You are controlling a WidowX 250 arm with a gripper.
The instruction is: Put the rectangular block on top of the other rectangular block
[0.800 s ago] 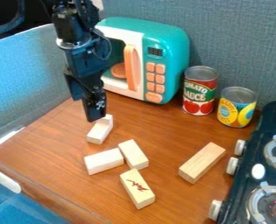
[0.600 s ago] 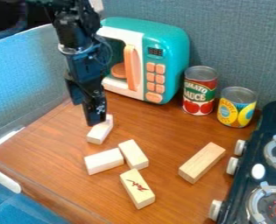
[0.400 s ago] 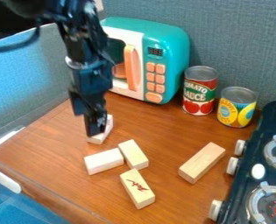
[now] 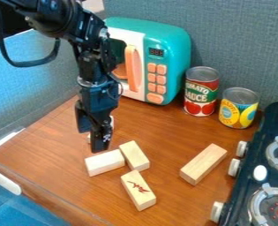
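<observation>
Brown worktop (image 4: pixel 164 128) before a grey wall (image 4: pixel 235 35). Left of centre, the gripper (image 4: pixel 91 142), jaws open, partly hides a rear block (image 4: pixel 112 122). Below lie a white block (image 4: pixel 105 162) and, just beside it, a cream block (image 4: pixel 134 155); lower centre, a marked block (image 4: pixel 138 190); right of centre, a plain block (image 4: pixel 203 164).

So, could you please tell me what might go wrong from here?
The gripper hangs close to the pale block, whose right end sits right by the cream block, so a grasp there could nudge that neighbour. The partly hidden block behind the gripper might get bumped. The blocks' tops are also narrow, so one set down off-centre could tip.
</observation>
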